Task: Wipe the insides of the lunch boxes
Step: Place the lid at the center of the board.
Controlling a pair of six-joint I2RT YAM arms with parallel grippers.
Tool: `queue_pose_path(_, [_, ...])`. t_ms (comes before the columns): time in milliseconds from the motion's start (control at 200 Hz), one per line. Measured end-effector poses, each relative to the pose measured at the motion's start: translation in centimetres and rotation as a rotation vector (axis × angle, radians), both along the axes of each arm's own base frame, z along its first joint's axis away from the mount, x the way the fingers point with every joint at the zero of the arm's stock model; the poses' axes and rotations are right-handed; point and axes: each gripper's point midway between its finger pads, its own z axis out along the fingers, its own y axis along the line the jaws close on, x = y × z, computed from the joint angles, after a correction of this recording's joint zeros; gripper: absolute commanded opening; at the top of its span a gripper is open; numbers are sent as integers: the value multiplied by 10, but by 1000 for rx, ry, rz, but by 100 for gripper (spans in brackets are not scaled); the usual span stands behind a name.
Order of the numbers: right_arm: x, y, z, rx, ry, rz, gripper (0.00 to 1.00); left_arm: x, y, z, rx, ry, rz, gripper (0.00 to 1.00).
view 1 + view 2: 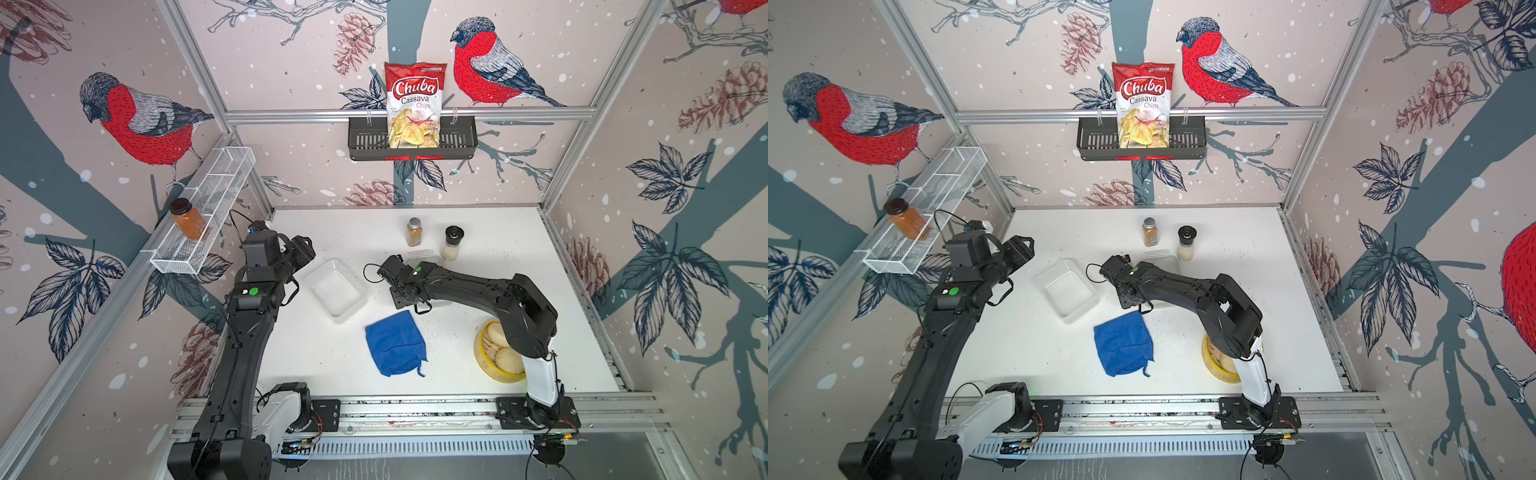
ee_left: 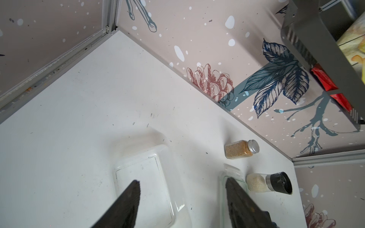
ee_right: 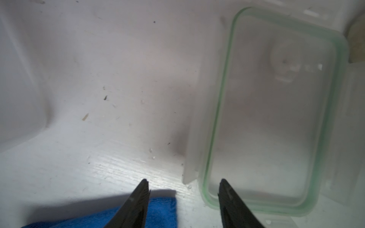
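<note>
Blue cloth (image 1: 395,344) laid on the white tabletop (image 1: 316,357), clear lunch box (image 1: 340,289) placed just beyond it, green-rimmed lunch box (image 3: 272,110) beside the right end effector (image 3: 183,180), spread wide and empty, left end effector (image 2: 182,180) likewise spread, nothing held

The table (image 1: 478,232) is white with dark specks. The clear lunch box (image 1: 338,289) looks milky; the green-rimmed lunch box (image 3: 276,110) has a pale green edge and a blurred round mark, perhaps white. The cloth (image 1: 395,345) is deep blue, the steamer (image 1: 496,375) yellow. The wallpaper (image 1: 291,62) is pinkish beige with red-breasted grey birds, brown pine cones and navy leaves.
</note>
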Motion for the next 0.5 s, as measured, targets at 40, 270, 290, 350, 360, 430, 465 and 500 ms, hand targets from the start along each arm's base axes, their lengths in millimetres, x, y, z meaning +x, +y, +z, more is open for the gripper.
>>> queue_pose_path(40, [-2, 2, 4, 21, 3, 5, 51, 3, 2, -4, 8, 13, 8, 70])
queue_pose_path(270, [-34, 43, 49, 240, 10, 99, 0, 39, 25, -41, 47, 102, 93, 58])
queue_pose_path(290, [-39, 47, 48, 254, 20, 112, 0, 43, 28, -46, 45, 113, 103, 58])
queue_pose_path(350, [-55, 57, 40, 281, 68, 151, 0, 55, 36, -61, 33, 141, 131, 56])
queue_pose_path(360, [-57, 59, 38, 284, 76, 158, 0, 57, 37, -64, 31, 147, 133, 56])
queue_pose_path(430, [-69, 67, 29, 298, 118, 180, 0, 69, 43, -82, 19, 184, 154, 55])
queue_pose_path(465, [-73, 73, 25, 312, 136, 185, 0, 76, 46, -90, 10, 200, 164, 55])
queue_pose_path(500, [-76, 78, 21, 322, 152, 198, 0, 81, 47, -97, 9, 213, 165, 54])
